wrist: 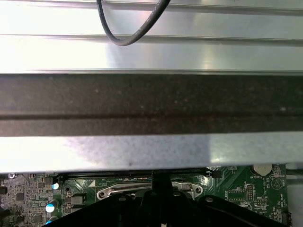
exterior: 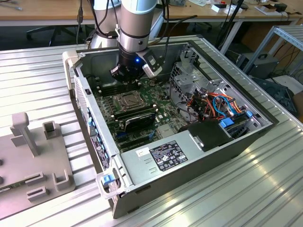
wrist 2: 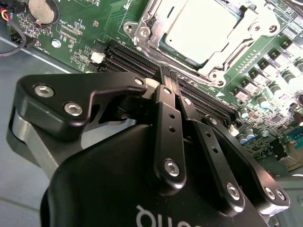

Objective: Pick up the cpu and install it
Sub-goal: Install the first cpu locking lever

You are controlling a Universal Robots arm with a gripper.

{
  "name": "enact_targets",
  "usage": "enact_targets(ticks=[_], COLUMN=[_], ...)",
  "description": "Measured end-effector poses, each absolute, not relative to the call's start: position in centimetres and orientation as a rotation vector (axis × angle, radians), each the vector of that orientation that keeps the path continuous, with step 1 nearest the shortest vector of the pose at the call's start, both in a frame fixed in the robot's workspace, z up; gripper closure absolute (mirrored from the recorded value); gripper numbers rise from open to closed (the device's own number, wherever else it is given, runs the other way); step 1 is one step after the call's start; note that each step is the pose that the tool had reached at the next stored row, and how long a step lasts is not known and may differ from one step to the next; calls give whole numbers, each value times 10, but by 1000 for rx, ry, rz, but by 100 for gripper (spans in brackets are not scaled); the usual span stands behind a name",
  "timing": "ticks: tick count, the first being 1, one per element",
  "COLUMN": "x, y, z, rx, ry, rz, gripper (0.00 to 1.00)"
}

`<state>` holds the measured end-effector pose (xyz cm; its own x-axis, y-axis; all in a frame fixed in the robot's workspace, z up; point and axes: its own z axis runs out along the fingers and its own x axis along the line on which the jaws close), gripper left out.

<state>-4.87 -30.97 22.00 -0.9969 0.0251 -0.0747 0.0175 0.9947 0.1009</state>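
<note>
The cpu (wrist 2: 199,27), a flat square chip with a pale silver top, lies inside the metal-framed socket (wrist 2: 144,35) on the green motherboard (wrist 2: 80,33). In the exterior view the socket (exterior: 126,100) sits in the middle of the board inside the open computer case. My gripper (wrist 2: 166,78) hangs over the black memory slots (wrist 2: 130,54) just beside the socket, apart from the chip. Its two black fingers are pressed together with nothing between them. In the exterior view the gripper (exterior: 123,76) is low inside the case, just behind the socket.
The case's metal wall (wrist: 151,146) and dark rim (wrist: 151,104) stand close behind the gripper. A black cable (wrist: 130,33) loops outside. A power supply (exterior: 165,153), drive cage (exterior: 189,75) and coloured cables (exterior: 213,104) fill the case's other side. A grey fixture (exterior: 33,156) stands at the exterior view's left.
</note>
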Motion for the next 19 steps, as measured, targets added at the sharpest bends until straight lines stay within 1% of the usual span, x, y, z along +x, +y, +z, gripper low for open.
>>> enact_targets(ticks=[19], x=[-49], y=[-310], z=[220], rx=[33], ry=[3071], rz=[145], gripper=[89])
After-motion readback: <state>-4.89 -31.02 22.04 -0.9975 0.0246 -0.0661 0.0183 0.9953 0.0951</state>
